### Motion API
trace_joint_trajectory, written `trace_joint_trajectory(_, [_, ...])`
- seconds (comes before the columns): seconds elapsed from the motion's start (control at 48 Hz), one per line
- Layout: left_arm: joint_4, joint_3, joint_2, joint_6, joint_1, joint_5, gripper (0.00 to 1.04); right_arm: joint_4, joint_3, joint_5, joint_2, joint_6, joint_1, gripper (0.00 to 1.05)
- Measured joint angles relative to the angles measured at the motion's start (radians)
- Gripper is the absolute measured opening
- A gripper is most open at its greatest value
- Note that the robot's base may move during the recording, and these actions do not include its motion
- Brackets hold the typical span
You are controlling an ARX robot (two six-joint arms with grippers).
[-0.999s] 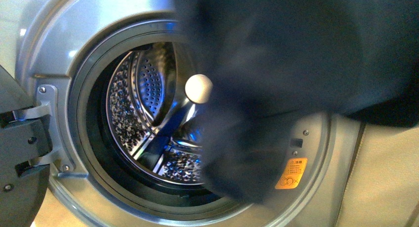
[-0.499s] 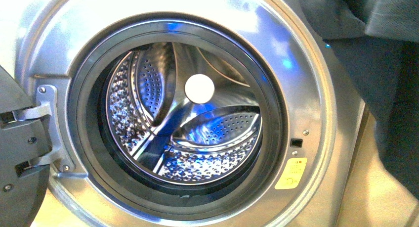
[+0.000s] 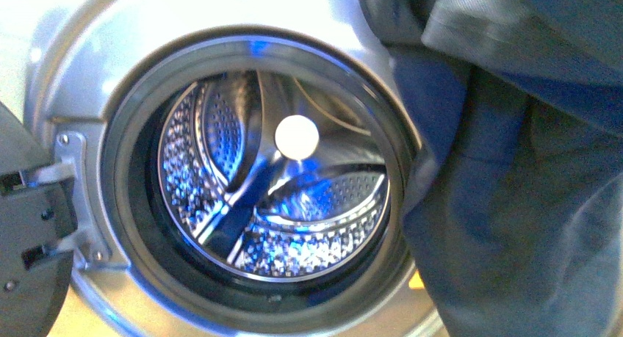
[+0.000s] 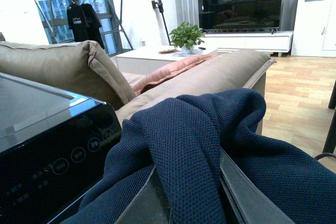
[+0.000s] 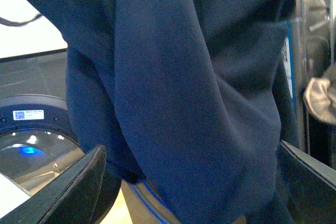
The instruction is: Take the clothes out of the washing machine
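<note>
Since the drum [image 3: 272,190] of the washing machine [image 3: 88,80] shows only bare perforated steel in the front view, the pulling-out step looks finished. The step in hand is, by my reading, the carrying-away. The clothes [image 3: 514,205], one limp navy garment, hang outside the machine. They fill that view from about 12 o'clock round to 5 o'clock and drape across the porthole rim at 3 o'clock. A corner of the yellow sticker [image 3: 416,280] peeps out beside the cloth near 5 o'clock. The open door [image 3: 29,234] sits at 8 o'clock, well apart from the cloth.

The left claw [image 4: 189,187] is closed down on a thick fold of the knit, which bulges up between its two fingers. It is near the black control panel [image 4: 47,161], with a beige sofa cushion [image 4: 58,66] beyond. The right claw [image 5: 190,156] is spread wide and grips nothing. The garment hangs between or just ahead of its fingers, and I cannot tell whether it touches them.

The next move calls for a firm left grip while the load swings away from the opening, high enough that the trailing hem clears the rim. The right claw could close on the hanging cloth to share the weight. No view shows where the garment is to go.
</note>
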Motion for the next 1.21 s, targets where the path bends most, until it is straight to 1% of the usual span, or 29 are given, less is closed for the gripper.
trace_joint_trajectory(0.083, [0.000,0.000,0.000,0.000,0.000,0.000,0.12,0.049,0.058,-0.035,0.041,0.025,-0.007,0.97])
trace_joint_trajectory(0.166, [0.000,0.000,0.000,0.000,0.000,0.000,0.12,0.036,0.105,-0.042,0.069,0.010,0.012,0.97])
trace_joint_trajectory(0.271, [0.000,0.000,0.000,0.000,0.000,0.000,0.12,-0.040,0.191,-0.051,0.152,-0.091,0.098,0.97])
trace_joint_trajectory(0.333, [0.000,0.000,0.000,0.000,0.000,0.000,0.12,-0.071,0.221,-0.072,0.203,-0.154,0.126,0.97])
trace_joint_trajectory(0.437, [0.000,0.000,0.000,0.000,0.000,0.000,0.12,-0.079,0.261,-0.096,0.294,-0.227,0.143,0.97])
trace_joint_trajectory(0.562, [0.000,0.000,0.000,0.000,0.000,0.000,0.12,-0.048,0.296,-0.113,0.398,-0.261,0.152,0.97])
trace_joint_trajectory(0.666, [0.000,0.000,0.000,0.000,0.000,0.000,0.12,0.054,0.300,-0.136,0.474,-0.226,0.196,0.97])
trace_joint_trajectory(0.832, [0.000,0.000,0.000,0.000,0.000,0.000,0.12,0.269,0.296,-0.170,0.486,-0.068,0.314,0.97])
trace_joint_trajectory(0.916, [0.000,0.000,0.000,0.000,0.000,0.000,0.12,0.323,0.292,-0.168,0.483,-0.011,0.370,0.97])
trace_joint_trajectory(0.957, [0.000,0.000,0.000,0.000,0.000,0.000,0.12,0.312,0.292,-0.152,0.479,0.003,0.407,0.97])
trace_joint_trajectory(1.041, [0.000,0.000,0.000,0.000,0.000,0.000,0.12,0.201,0.294,-0.105,0.472,-0.027,0.463,0.97])
trace_joint_trajectory(1.124, [0.000,0.000,0.000,0.000,0.000,0.000,0.12,0.058,0.309,-0.047,0.476,-0.110,0.509,0.97])
trace_joint_trajectory(1.207, [0.000,0.000,0.000,0.000,0.000,0.000,0.12,-0.027,0.326,0.002,0.497,-0.192,0.534,0.97])
